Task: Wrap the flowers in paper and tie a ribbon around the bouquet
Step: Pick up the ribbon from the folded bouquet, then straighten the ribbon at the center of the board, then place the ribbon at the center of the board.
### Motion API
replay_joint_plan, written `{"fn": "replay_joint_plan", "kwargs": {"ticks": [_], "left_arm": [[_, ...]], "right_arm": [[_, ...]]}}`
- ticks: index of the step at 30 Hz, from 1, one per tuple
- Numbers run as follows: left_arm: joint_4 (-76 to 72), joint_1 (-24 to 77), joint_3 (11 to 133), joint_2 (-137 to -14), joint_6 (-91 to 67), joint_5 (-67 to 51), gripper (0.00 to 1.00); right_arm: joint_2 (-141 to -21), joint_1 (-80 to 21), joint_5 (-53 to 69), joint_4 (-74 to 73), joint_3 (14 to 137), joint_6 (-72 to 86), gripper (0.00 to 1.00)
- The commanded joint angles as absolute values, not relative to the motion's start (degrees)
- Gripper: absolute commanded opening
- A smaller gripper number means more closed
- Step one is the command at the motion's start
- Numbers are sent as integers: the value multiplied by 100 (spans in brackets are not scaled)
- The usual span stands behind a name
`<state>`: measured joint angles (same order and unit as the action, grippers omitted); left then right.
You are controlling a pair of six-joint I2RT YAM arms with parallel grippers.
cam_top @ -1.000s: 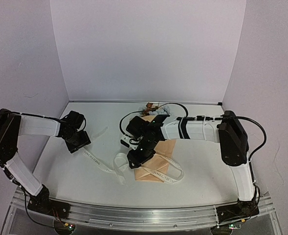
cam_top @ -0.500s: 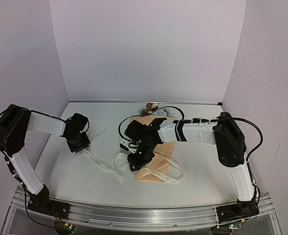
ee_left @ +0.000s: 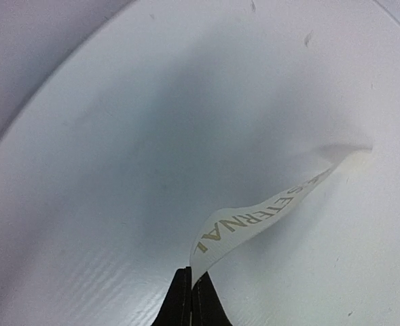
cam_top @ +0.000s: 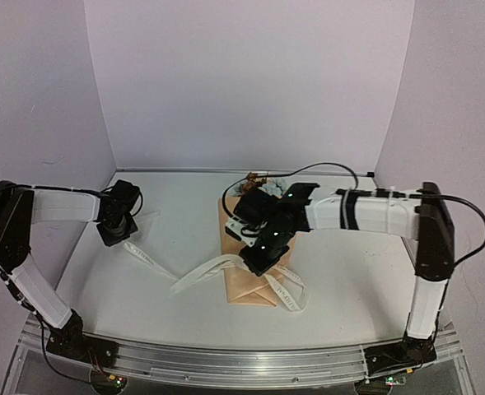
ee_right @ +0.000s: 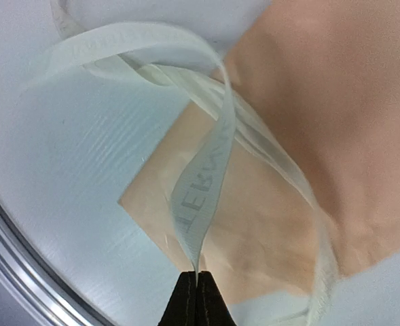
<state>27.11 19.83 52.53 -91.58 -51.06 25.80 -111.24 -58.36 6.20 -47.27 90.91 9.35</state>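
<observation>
Evidently the tying step is in hand: the ribbon (ee_left: 254,217) is pinched at one end by the closed left gripper (cam_top: 113,233) near the table's (cam_top: 349,288) left edge. Another stretch is clamped by the closed right gripper (cam_top: 255,262) above the bouquet (cam_top: 244,288), which lies mid-table. Next, the strands probably need to be crossed and drawn snug without the paper being shifted.

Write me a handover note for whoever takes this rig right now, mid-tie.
Left claw: shut on one end of the printed cream-white fabric ribbon, out at the left of the white table.
Right claw: shut on a ribbon stretch above the tan paper cone.
Done: blue and brown-orange flower heads wrapped; ribbon looped over the cone's near end.
Left: pull tight, finish the knot.
</observation>
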Motion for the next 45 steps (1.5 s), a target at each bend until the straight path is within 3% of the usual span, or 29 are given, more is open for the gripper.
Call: {"fn": "replay_joint_plan", "kwargs": {"ticks": [1, 8, 13, 24, 30, 40, 45], "left_arm": [[3331, 1532, 5479, -8295, -5217, 3749, 0], [3757, 1062, 5572, -7584, -5188, 4403, 0], [4084, 893, 5674, -7380, -5218, 4717, 0], [3998, 764, 5253, -7303, -5334, 4427, 0], [3622, 770, 5037, -7271, -5171, 3722, 0], [3510, 791, 5223, -6558, -4818, 3565, 0], [3527, 798, 4938, -6573, -4988, 3448, 0]], "right_arm": [[-9382, -5440, -604, -5279, 8166, 875, 0], [-7419, -4196, -1774, -5727, 6544, 1043, 0], [-6809, -3539, -2812, -6274, 6183, 1116, 0], [-6348, -2823, -3993, -7011, 5845, 1909, 0], [-6079, -2622, -4418, -7136, 6285, 1329, 0], [-6040, -2286, -4108, -7174, 7163, 782, 0], [-6058, -2104, -4113, -7178, 6446, 1391, 1]]}}
